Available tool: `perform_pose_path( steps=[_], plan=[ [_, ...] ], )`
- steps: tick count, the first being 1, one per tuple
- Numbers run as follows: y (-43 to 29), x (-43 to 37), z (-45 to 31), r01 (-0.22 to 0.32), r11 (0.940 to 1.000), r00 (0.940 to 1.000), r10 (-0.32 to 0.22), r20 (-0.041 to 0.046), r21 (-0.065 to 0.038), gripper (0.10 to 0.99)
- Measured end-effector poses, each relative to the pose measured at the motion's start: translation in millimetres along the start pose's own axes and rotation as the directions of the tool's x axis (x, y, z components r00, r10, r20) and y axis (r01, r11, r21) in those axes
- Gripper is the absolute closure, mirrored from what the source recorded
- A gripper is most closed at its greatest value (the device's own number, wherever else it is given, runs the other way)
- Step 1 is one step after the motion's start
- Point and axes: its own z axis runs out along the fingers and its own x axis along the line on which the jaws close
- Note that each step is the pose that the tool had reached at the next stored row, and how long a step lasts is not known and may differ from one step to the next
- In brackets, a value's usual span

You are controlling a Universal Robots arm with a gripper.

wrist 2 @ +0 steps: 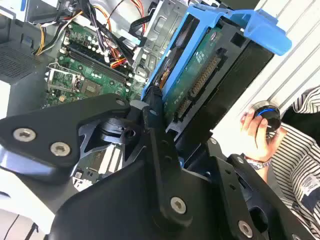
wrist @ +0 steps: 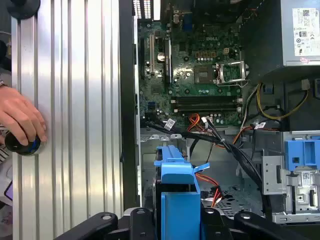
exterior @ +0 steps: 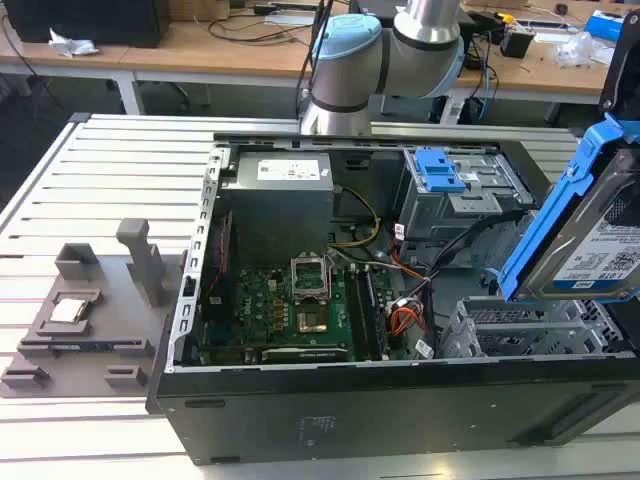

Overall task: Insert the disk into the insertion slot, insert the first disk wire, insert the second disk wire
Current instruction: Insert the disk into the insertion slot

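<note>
1. The gripper is closed on the disk. In the second wrist view its black fingers press against the sides of the bright blue caddy.
2. The disk hangs tilted in that grip, above the open computer case. Its white-and-blue label faces outward at the exterior view's right edge, and it is not yet in any bay.
3. Below the gripper sits the insertion slot, a silver perforated sheet-metal cage inside the case.
4. Orange and black wires lie loose lower than the gripper, between the cage and the green motherboard.
5. Near the gripper, further back in the case, stands a taller grey bay with a blue latch. Further off, toward the exterior view's left, is the grey power supply.
6. The case lies on its side on a table of silver aluminium slats. A grey moulded fixture rests on the slats well away from the gripper, at the exterior view's left.
7. A person's hand rests on a round black knob with a blue ring. The knob sits on the slats outside the case, off to the gripper's side. A striped sleeve shows beside it.
8. Behind the robot arm run wooden workbenches strewn with cables and small items.
</note>
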Motion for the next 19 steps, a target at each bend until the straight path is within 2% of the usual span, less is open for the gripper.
perform_pose_path(
  steps=[9,19],
  plan=[
    [1.0,0.0,10.7,0.000,1.0000,1.0000,0.000,-0.0001,0.000,0.725],
    [0.6,-0.1,19.2,0.000,1.0000,1.0000,0.000,-0.0001,0.000,0.725]
  ],
)
